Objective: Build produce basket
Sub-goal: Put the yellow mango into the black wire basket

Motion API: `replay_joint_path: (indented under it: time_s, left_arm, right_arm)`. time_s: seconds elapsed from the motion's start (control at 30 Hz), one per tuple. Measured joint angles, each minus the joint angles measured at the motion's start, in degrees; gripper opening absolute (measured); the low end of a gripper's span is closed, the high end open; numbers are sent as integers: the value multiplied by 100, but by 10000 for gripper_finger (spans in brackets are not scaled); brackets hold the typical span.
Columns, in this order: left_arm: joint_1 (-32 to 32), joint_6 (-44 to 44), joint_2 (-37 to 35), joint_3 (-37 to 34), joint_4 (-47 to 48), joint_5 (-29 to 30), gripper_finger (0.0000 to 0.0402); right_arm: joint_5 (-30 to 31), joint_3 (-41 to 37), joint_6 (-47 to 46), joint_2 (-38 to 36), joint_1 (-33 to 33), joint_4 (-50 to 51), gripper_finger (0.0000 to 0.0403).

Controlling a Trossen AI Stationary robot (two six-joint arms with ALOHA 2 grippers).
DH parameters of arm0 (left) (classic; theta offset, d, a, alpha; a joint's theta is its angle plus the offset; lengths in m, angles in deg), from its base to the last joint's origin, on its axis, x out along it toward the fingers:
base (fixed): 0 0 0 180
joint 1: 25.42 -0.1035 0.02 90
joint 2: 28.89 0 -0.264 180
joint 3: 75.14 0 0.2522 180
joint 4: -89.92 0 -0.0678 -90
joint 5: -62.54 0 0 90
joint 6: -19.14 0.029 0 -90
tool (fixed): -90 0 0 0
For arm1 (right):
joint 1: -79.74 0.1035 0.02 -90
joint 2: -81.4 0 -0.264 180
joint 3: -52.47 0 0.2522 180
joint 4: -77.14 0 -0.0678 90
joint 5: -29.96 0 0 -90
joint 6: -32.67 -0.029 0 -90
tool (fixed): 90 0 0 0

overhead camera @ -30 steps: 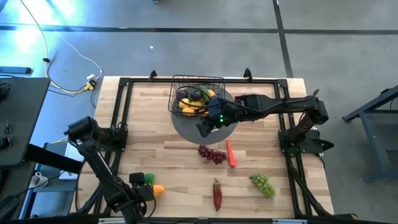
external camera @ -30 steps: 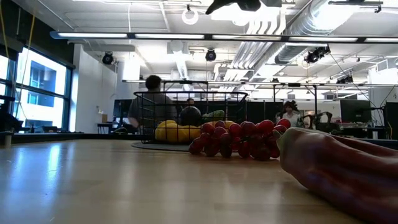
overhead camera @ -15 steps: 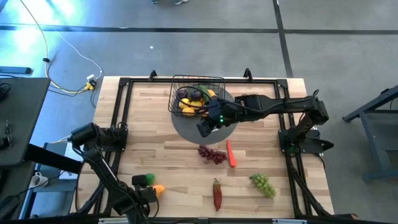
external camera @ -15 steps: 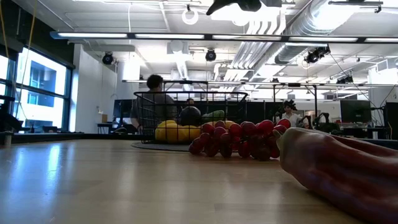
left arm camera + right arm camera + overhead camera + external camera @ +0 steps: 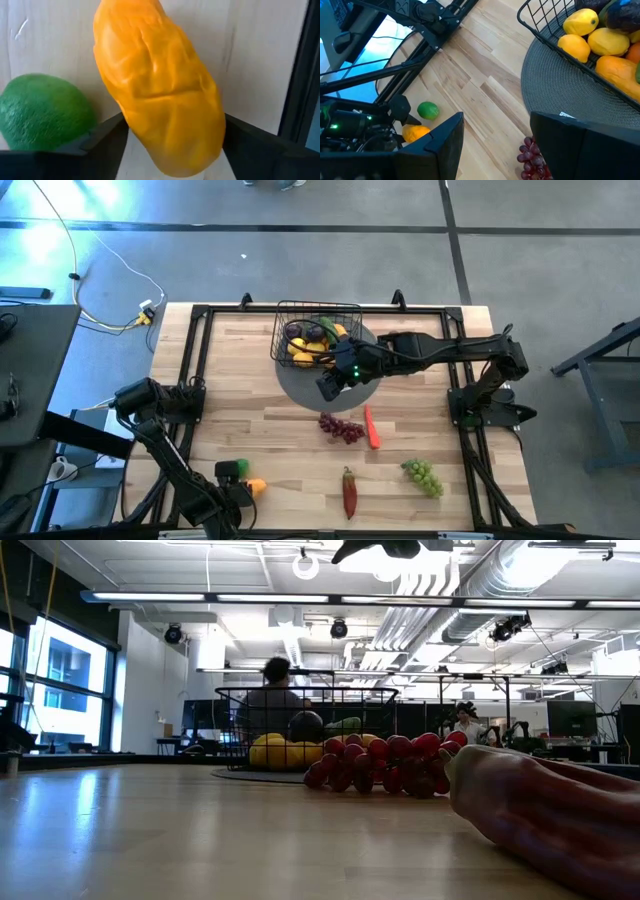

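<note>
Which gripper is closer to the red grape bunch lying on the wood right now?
The right. The right gripper hangs open over the grey round mat, just beyond the red grape bunch. The left gripper is at the table's near left corner, around an orange mango-like fruit.

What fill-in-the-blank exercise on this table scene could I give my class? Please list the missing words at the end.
1. The basket stands on a round grey ____.
2. The left gripper's fingers straddle an ____ fruit beside a green lime.
3. The purple grapes lie right next to an orange ____.
4. The right gripper hovers over the mat with nothing between its ____.

Missing words: mat; orange; carrot; fingers
</note>
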Motion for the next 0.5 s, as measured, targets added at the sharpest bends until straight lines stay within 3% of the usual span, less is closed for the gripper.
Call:
replay_joint_path:
  time_s: [0.27, 0.5]
  left_arm:
    - [0, 295, 0, 0, -215, 43, 212]
    - [0, 325, -1, 8, -217, 72, 195]
  right_arm:
    - [-99, 0, 0, 0, -2, -5, 211]
    - [-601, -2, 3, 0, 0, -9, 211]
